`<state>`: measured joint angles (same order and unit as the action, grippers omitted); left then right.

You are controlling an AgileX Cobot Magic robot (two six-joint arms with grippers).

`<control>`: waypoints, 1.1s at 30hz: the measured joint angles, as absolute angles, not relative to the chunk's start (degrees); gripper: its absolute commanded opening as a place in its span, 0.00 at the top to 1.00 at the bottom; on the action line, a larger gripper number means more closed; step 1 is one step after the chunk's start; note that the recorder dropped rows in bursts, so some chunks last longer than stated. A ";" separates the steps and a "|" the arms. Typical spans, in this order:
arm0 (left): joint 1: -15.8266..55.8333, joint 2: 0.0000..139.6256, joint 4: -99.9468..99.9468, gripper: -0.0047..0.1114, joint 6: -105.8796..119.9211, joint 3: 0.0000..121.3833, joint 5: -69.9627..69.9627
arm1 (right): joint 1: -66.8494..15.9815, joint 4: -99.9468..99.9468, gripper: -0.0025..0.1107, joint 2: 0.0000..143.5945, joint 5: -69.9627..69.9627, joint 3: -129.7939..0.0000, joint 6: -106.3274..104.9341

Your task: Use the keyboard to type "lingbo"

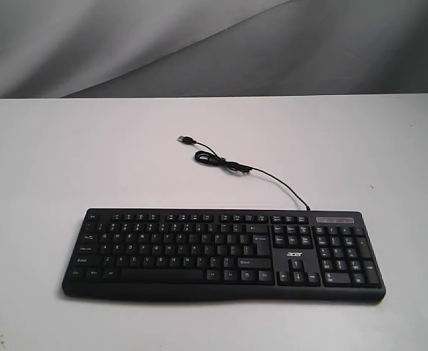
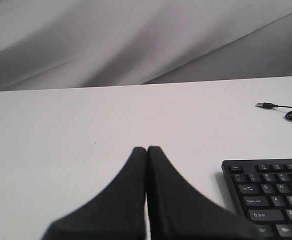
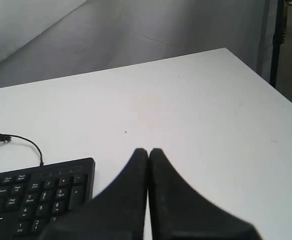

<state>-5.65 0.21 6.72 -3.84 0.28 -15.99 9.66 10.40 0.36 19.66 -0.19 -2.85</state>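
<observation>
The wide black keyboard point(image 1: 223, 254) with white legends and an acer logo lies flat near the front of the white table point(image 1: 89, 153). Its thin black cable point(image 1: 252, 171) loops toward the back and ends in a loose USB plug point(image 1: 185, 138). Neither arm shows in the exterior view. In the left wrist view my left gripper point(image 2: 146, 149) is shut with nothing in it, beside the keyboard's Esc end point(image 2: 268, 195) and apart from it. My right gripper point(image 3: 148, 150) is shut too, holding nothing, beside the number-pad end point(image 3: 41, 197).
A grey cloth backdrop point(image 1: 214, 44) hangs behind the table. The table's far right edge point(image 3: 265, 82) drops off next to a dark stand point(image 3: 275, 45). Bare white tabletop surrounds the keyboard on all sides.
</observation>
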 measured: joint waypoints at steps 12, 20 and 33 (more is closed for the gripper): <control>-5.65 0.21 6.72 0.96 -3.84 0.28 -15.99 | 9.66 10.40 0.98 0.36 19.66 -0.19 -2.85; -5.65 0.21 6.72 0.96 -3.84 0.28 -15.99 | 9.66 10.40 0.98 0.36 19.51 -0.19 -2.85; -5.65 0.21 6.72 0.96 -3.84 0.28 -15.99 | 9.66 16.15 0.98 0.36 -0.86 -0.19 -2.85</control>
